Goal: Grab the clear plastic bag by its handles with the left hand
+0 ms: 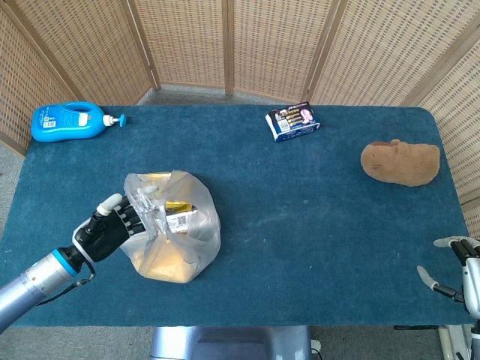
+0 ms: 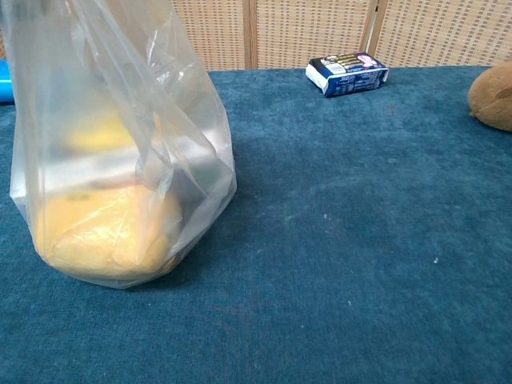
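Head view: left hand (image 1: pixel 111 227) gripped the bag (image 1: pixel 174 232) handles, bag standing near the bench (image 1: pixel 300 225) front-left edge, yellow contents inside. Right hand (image 1: pixel 459 274) sat off the front-right corner, fingers spread, holding nothing. Bottle (image 1: pixel 69 121) back-left, box (image 1: pixel 293 121) back edge, plush (image 1: pixel 400 162) right.

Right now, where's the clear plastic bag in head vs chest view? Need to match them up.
Head view: clear plastic bag sits lower left on the blue table, with the left hand at its left side by the handles.
Chest view: the bag fills the left side, close to the camera; the left hand is not visible.
Shared landmark: the small blue box at the table's far edge.
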You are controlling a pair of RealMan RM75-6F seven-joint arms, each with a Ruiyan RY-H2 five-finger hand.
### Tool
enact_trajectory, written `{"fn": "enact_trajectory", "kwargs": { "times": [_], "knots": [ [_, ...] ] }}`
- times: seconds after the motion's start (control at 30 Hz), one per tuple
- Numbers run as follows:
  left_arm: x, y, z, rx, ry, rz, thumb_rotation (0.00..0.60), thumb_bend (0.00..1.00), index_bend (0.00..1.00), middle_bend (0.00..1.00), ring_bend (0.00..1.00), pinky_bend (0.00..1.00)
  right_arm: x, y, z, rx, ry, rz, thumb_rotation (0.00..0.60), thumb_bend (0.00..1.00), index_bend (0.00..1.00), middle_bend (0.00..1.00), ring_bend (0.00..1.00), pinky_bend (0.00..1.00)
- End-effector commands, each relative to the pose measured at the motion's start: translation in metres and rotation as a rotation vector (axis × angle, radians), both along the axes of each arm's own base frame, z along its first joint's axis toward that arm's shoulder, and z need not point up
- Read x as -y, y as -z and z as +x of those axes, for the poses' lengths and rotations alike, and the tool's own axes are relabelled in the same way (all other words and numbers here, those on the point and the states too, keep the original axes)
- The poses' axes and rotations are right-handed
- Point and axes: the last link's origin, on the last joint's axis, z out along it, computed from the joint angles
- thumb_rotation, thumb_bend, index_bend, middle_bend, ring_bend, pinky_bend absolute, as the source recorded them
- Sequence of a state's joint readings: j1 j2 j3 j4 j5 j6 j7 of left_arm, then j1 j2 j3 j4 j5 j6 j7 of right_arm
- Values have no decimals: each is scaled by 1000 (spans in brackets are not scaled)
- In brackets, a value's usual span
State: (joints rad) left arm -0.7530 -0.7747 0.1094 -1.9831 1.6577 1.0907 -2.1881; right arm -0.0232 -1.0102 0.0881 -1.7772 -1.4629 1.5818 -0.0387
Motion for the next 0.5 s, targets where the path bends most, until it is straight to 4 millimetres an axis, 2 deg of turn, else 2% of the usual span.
{"fn": "enact_trajectory", "kwargs": {
  "times": [0.03,0.5],
  "knots": [
    [-1,-5,-4,12,-13,19,207,308,191,361,342,448,0,0,0,1,-1,2,408,281,372,373,278,201],
    [-5,-20,-11,92,-30,80,205,314,191,378,351,479,1,1,2,-3,-3,4,408,281,372,373,278,201]
  ]
}}
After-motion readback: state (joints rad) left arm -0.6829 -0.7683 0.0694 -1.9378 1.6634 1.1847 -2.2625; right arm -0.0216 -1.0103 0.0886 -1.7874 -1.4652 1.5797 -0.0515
